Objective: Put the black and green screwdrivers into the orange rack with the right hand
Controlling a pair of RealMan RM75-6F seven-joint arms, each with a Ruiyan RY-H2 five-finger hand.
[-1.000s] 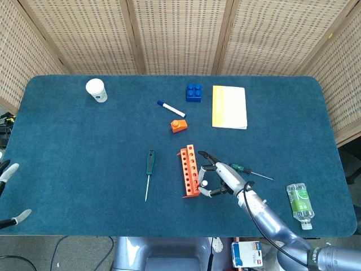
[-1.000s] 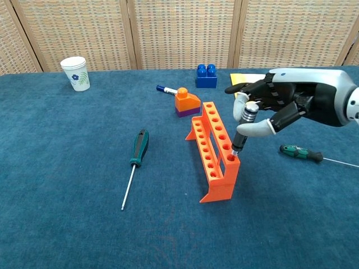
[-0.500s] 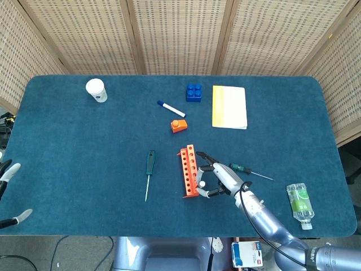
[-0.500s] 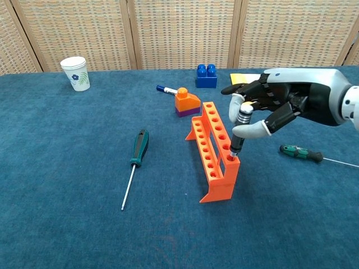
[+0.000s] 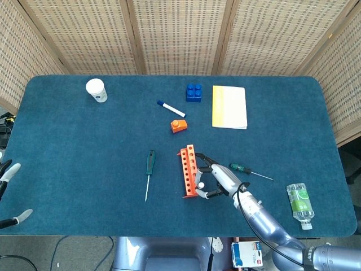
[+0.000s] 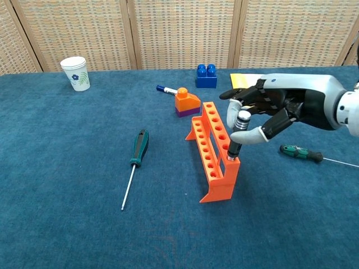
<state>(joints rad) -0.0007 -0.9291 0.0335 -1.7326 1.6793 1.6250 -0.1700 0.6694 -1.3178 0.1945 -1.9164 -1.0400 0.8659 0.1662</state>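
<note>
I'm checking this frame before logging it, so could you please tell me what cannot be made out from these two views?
- Screwdriver shaft below the rack top: chest view, hidden inside the orange rack; its depth is unknowable.
- Right hand palm side: head view, too small; the fingers cover the contact in the chest view.
- Left hand: head view, cut off by the left edge.
- Bottle label: head view, too small to read.

Blue felt surface (image 5: 67, 147). Centre: orange rack (image 5: 188, 171); green-handled screwdriver (image 5: 149, 173) at 9 o'clock of it, second green screwdriver (image 5: 248, 171) at 3. Paper cup (image 5: 96, 90) at 10 o'clock; marker (image 5: 171, 108), orange block (image 5: 178, 125), blue brick (image 5: 194, 92), yellow pad (image 5: 229, 106) at 12; bottle (image 5: 299, 204) at 4.
</note>
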